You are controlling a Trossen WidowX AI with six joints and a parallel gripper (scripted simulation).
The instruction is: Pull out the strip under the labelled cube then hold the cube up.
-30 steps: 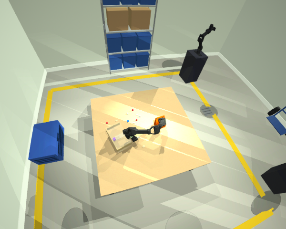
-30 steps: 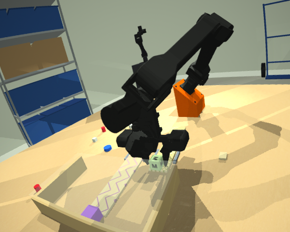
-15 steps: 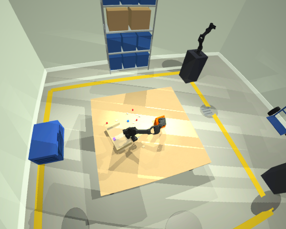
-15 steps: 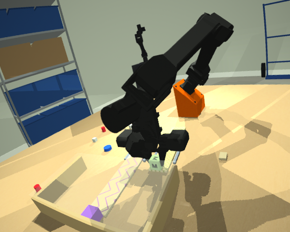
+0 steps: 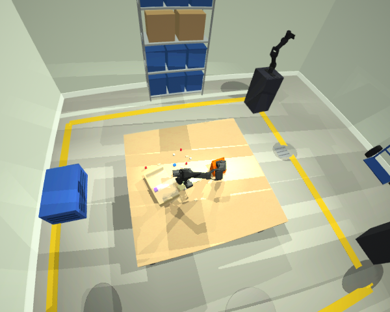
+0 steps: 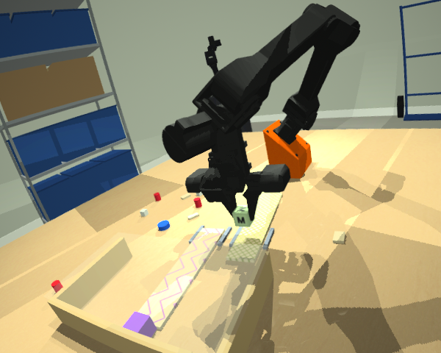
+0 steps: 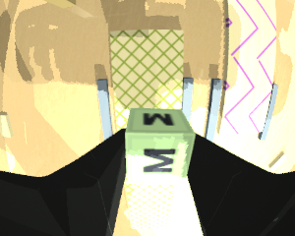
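The light green cube, marked M, is between the fingertips of my gripper, which is shut on it. The cube is over the yellow-green lattice strip; whether it touches the strip is hidden. The strip runs between two grey-blue rails, its near end just at the clear-topped tray and its far part out toward the arm base. A white strip with pink zigzags lies beside it, reaching deep into the tray.
A purple cube is at the zigzag strip's inner end. Red cylinders, a blue disc and small pale blocks lie beside the tray. A beige block lies on the other side. The orange arm base stands behind.
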